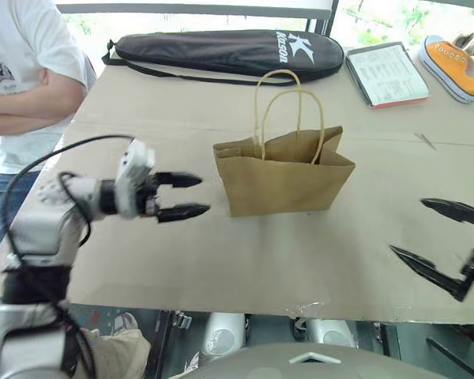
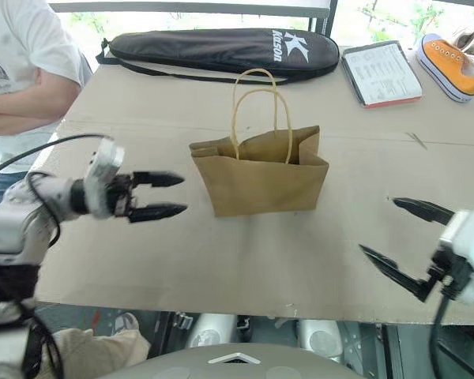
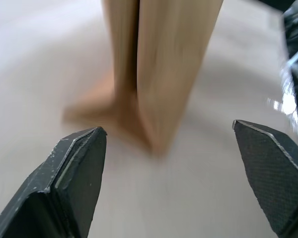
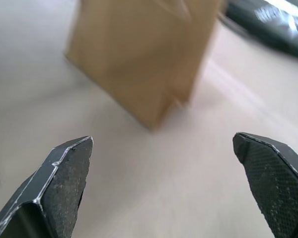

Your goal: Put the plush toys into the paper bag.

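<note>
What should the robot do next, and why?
Probably just draw both arms back and stop. The left tool and right tool are open and empty beside the paper bag, which stands upright, and no plush toy lies on the table.

One brown paper bag stands on the table, with two looped cord handles; no count of plush toys can be given from what shows; one long black zip case lies at the far edge; one clipboard with a printed sheet beside it; one orange sneaker at the far right corner; two grippers, the left gripper and the right gripper, each with two black fingers; one person in a white shirt at the table's left side.
</note>
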